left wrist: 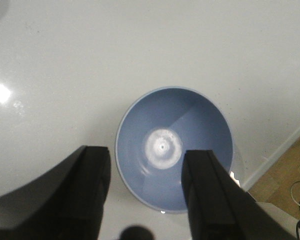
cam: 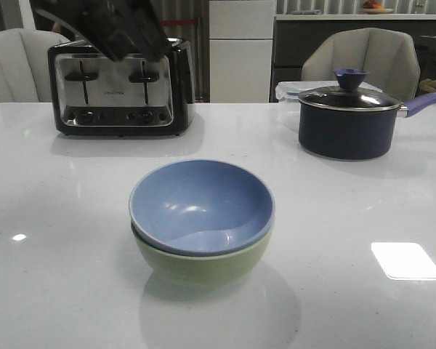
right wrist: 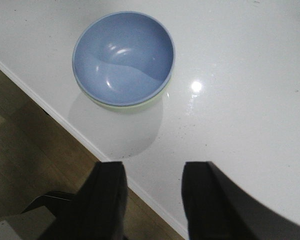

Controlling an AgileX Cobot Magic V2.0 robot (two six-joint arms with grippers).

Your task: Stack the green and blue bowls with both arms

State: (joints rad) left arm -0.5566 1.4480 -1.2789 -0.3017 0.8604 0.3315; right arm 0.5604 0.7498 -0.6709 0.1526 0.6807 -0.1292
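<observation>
The dusty blue bowl [cam: 200,203] sits nested inside the pale green bowl [cam: 203,265] at the table's front middle. In the left wrist view the blue bowl [left wrist: 172,145] is seen from above and hides the green one. My left gripper [left wrist: 146,155] is open and empty, well above the stack; in the front view it [cam: 123,29] shows blurred at the top left. In the right wrist view the blue bowl [right wrist: 122,57] shows with a sliver of the green bowl [right wrist: 125,106] under it. My right gripper [right wrist: 152,167] is open and empty, over the table's edge, apart from the bowls.
A chrome and black toaster [cam: 120,91] stands at the back left. A dark navy saucepan [cam: 345,123] with a purple handle [cam: 429,102] stands at the back right, a clear container [cam: 287,91] behind it. The table edge [right wrist: 65,125] borders wooden floor.
</observation>
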